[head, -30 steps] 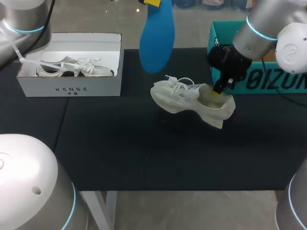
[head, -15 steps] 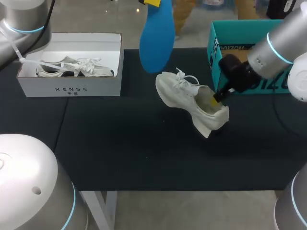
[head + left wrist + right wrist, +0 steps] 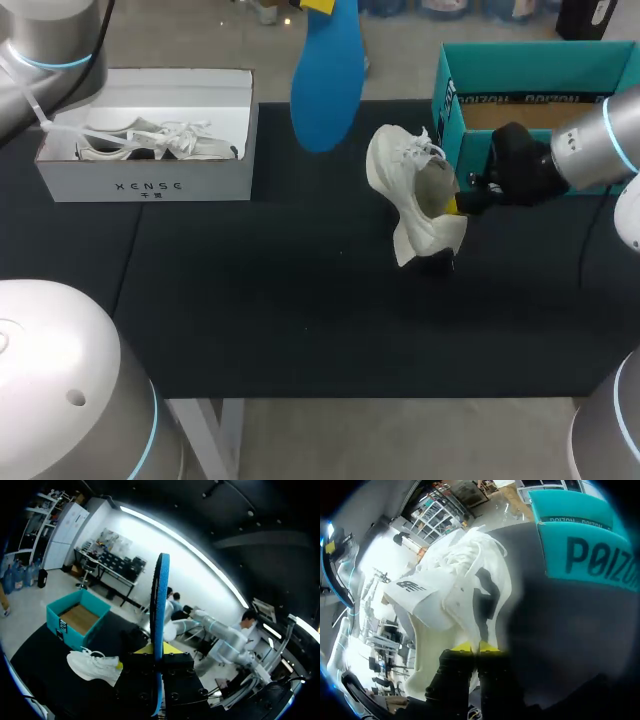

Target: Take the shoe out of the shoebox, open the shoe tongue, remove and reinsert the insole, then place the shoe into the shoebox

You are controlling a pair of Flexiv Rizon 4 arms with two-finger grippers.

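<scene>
The step in hand looks like the reinsertion: the insole is out and must go back into the shoe.

The left hand is clamped on the blue insole, which hangs high over the far middle of the worktop, its broad end down. In the left wrist view the insole runs edge-on between the fingers.

The right hand has its yellow tips almost together, pinched on the heel rim of the white shoe. From above, the shoe stands tipped up just left of the teal shoebox, toe far, heel near and low. I cannot tell whether the heel rests on the worktop.

To do it well, the shoe's mouth should face the insole, and it now opens rightward, towards the right hand. The shoe wants turning, or laying sole-down, so the insole's toe end can slide in under the tongue. The pinch sits on the very rim the insole must pass, so it should enter beside those fingers. The laces lie loose and could snag.

Room is tight on the right, where the shoe's laces nearly touch the teal wall. The best open space is left and near on the dark worktop. The white shoebox, holding a second shoe, sits at the far left, well apart.
</scene>
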